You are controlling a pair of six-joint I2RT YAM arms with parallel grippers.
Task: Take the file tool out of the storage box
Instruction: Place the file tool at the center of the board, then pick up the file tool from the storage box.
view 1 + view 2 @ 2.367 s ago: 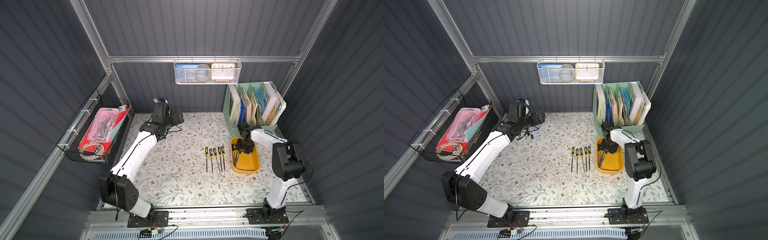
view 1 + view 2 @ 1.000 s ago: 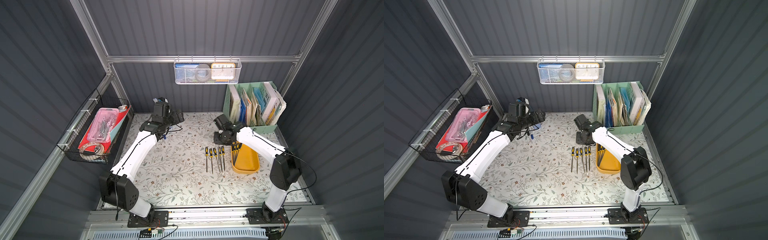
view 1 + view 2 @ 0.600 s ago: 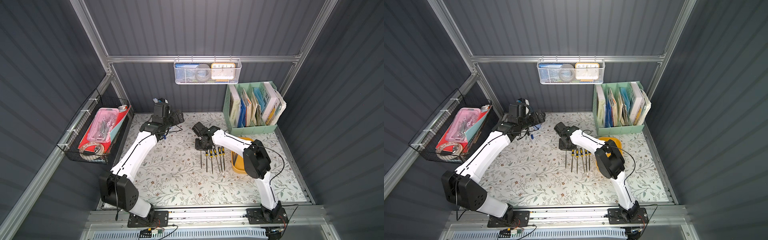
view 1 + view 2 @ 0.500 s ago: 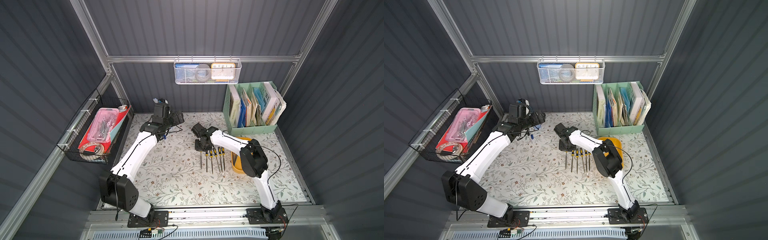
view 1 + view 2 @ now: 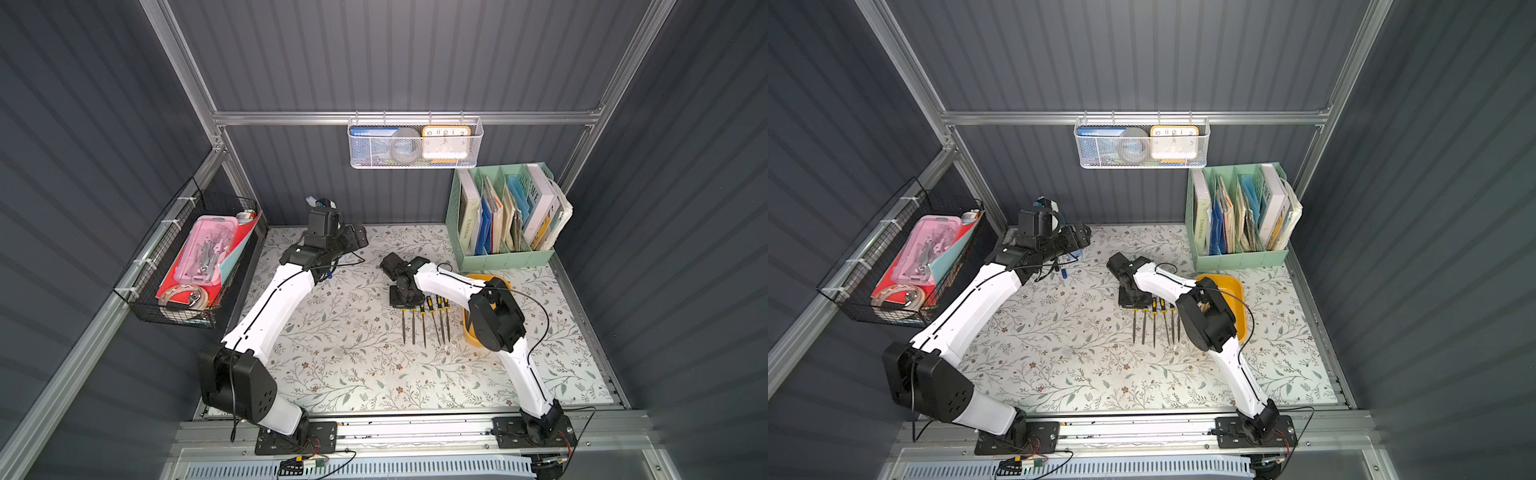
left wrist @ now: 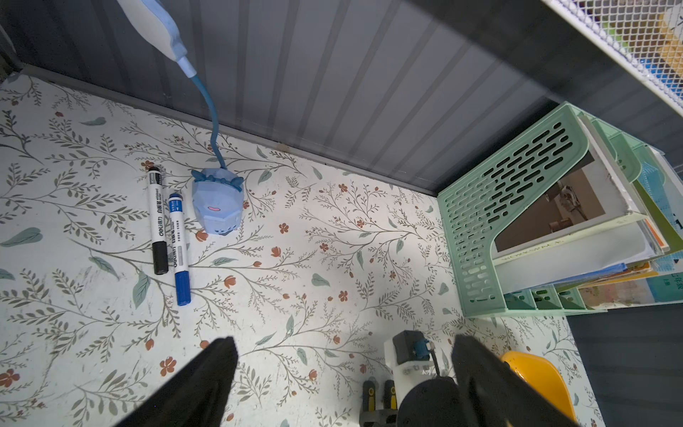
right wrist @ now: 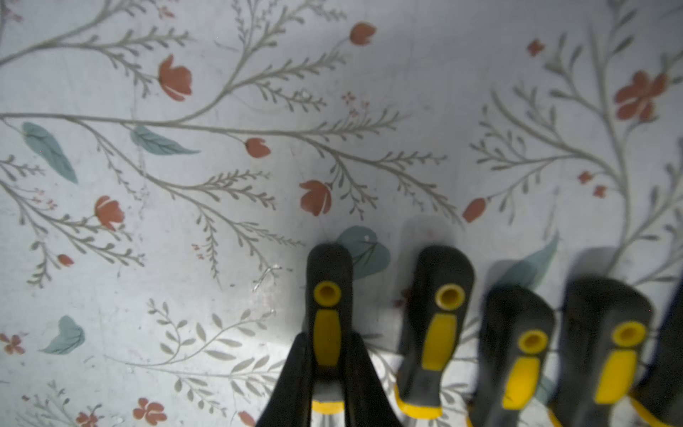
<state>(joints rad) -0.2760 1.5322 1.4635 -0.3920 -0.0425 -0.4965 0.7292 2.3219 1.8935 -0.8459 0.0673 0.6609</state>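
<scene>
- Pinching the file tool (image 7: 328, 281) by its black-and-yellow handle with the right gripper (image 7: 327, 338), fingers pressed in on both sides.
- Clear of the storage box (image 5: 484, 277) already: held low over the floral mat (image 5: 353, 353), off the box's wall that faces the left arm's side.
- Lined up at the end of the row farthest from the box, with five other files (image 5: 434, 320) lying between it and the box, all parallel.
- Touching the mat or hanging just above it? Cannot tell from here.
- Judged as nearly finished: removal done, with only letting go and backing the gripper away left.
- No saying what remains inside the box, with the right arm (image 5: 494, 320) covering much of it in both top views.
- Idling well apart from the box with the left gripper (image 6: 343, 342), fingers spread wide and nothing between them.
</scene>
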